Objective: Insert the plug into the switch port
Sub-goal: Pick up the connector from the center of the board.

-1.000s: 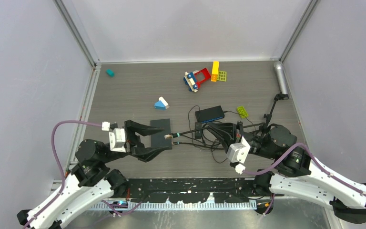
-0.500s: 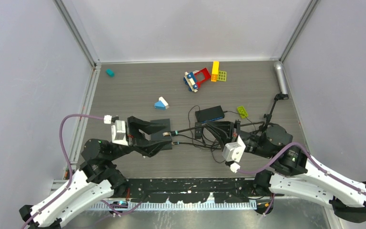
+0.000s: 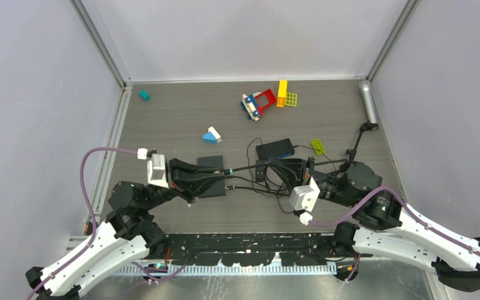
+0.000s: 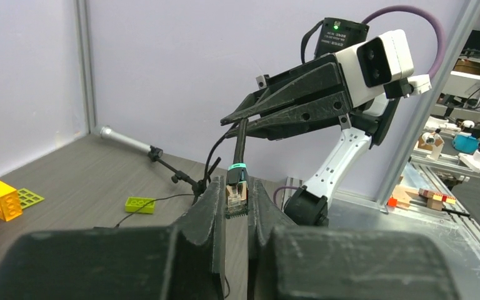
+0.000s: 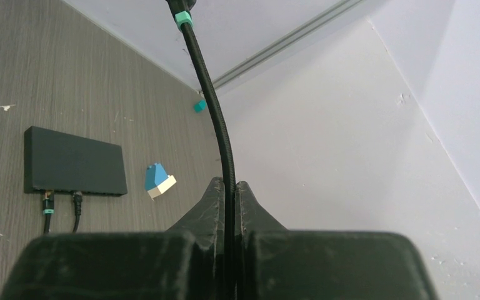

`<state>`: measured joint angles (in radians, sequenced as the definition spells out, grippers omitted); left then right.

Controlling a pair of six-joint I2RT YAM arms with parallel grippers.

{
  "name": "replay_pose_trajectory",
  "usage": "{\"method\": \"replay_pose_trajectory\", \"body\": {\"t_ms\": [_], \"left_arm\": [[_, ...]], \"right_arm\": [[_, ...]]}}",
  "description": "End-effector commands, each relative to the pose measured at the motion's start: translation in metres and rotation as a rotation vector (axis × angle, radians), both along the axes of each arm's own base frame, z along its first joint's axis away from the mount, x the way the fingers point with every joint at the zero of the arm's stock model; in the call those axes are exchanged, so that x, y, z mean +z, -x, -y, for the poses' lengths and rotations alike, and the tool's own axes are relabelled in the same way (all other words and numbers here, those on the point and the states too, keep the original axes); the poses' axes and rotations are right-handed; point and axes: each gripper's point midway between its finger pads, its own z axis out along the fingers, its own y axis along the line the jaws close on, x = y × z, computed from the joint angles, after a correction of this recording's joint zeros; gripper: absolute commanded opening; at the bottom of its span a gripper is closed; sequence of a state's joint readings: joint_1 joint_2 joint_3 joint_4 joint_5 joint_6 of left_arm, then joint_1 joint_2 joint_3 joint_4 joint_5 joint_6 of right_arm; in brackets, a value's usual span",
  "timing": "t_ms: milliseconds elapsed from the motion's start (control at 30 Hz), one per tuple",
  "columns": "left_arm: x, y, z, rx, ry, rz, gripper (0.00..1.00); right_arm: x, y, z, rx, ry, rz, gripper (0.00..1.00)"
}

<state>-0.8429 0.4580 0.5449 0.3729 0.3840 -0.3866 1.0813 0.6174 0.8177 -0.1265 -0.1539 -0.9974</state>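
The plug point(image 4: 236, 195), a clear connector with a green band on a black cable point(image 5: 211, 100), stands between the fingers of my left gripper point(image 4: 236, 187), which is shut on it. From above, that gripper point(image 3: 222, 174) hovers over the right edge of the switch point(image 3: 207, 162), a flat black box. In the right wrist view the switch point(image 5: 75, 169) has two other cables plugged into its near edge. My right gripper point(image 5: 228, 185) is shut on the black cable a short way behind the plug, and from above this gripper point(image 3: 264, 167) sits right of the left one, the cable stretched between them.
A second dark box with a blue edge point(image 3: 275, 149) lies behind the right gripper among loose black wires. A blue-white brick point(image 3: 211, 135), a green brick point(image 3: 318, 146), a toy pile point(image 3: 265, 100), a teal block point(image 3: 144, 95) and a silver microphone point(image 3: 367, 103) lie farther back.
My left gripper was wide open around the plug and has now shut on it, sliding a little forward. The right gripper has barely moved, still holding the cable.
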Motion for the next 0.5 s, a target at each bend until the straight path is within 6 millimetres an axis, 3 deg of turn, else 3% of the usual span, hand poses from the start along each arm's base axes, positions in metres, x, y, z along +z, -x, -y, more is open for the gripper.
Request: {"method": "replay_pose_trajectory", "body": {"t_ms": [0, 167, 300, 400, 467], "left_arm": [[0.008, 0.000, -0.002, 0.011, 0.009, 0.003, 0.00], [-0.012, 0.003, 0.002, 0.004, -0.143, 0.099, 0.00], [-0.043, 0.005, 0.005, -0.001, -0.324, 0.347, 0.00], [-0.056, 0.008, 0.006, -0.012, -0.380, 0.520, 0.00], [-0.061, 0.016, 0.007, -0.044, -0.394, 0.643, 0.00]], "right_arm": [[0.015, 0.001, 0.004, -0.005, -0.056, 0.022, 0.01], [0.028, 0.010, 0.002, 0.031, -0.129, -0.228, 0.40], [0.005, 0.042, -0.009, 0.154, 0.044, -0.508, 0.48], [-0.004, 0.078, -0.018, 0.332, 0.154, -0.632, 0.60], [-0.006, 0.088, -0.024, 0.387, 0.163, -0.691, 0.62]]}}
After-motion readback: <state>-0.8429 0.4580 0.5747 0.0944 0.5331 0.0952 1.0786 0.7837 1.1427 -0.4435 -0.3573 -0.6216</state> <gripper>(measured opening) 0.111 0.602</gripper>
